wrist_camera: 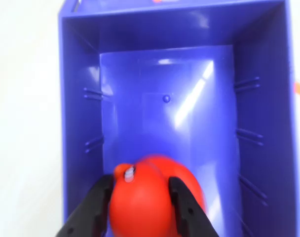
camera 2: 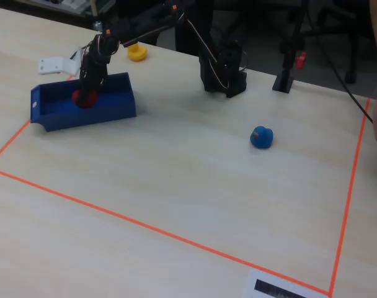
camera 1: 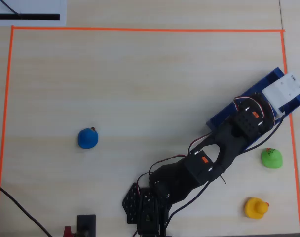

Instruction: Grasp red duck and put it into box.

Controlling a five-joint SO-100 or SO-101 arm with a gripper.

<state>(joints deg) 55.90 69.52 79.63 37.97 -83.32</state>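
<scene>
Over on the left of the fixed view, the blue box [camera 2: 83, 115] is sitting on the pale worktop [camera 2: 176, 180], one corner poking across the orange tape line [camera 2: 145, 226], and the pincer [camera 2: 84, 98] is reaching down inside it with the red duck [camera 2: 82, 100] showing just above the near wall. The wrist view is giving us the close look: the red duck [wrist_camera: 140, 200] is sitting squeezed between the two black fingers [wrist_camera: 93, 207], the pincer [wrist_camera: 140, 190] only as wide open as the duck's body, gripping it on both sides above the box [wrist_camera: 81, 123] floor; whether the duck is touching that floor I cannot tell. Sliding right in the fixed view, the yellow duck [camera 2: 137, 53] is resting beyond the arm, the arm's base [camera 2: 224, 74] is standing at the far edge, and the blue duck [camera 2: 261, 136] is lying alone, well apart from the box. Switching to the overhead view and again sweeping from the left: the blue duck [camera 1: 88, 138] is out in open worktop, the black arm [camera 1: 209, 163] is stretching diagonally up to the right, the yellow duck [camera 1: 255, 208] is lying low at the right, the green duck [camera 1: 271, 158] is sitting just beside the arm, and the box [camera 1: 224, 114] is peeking out from under the arm at the right edge of the taped area.
</scene>
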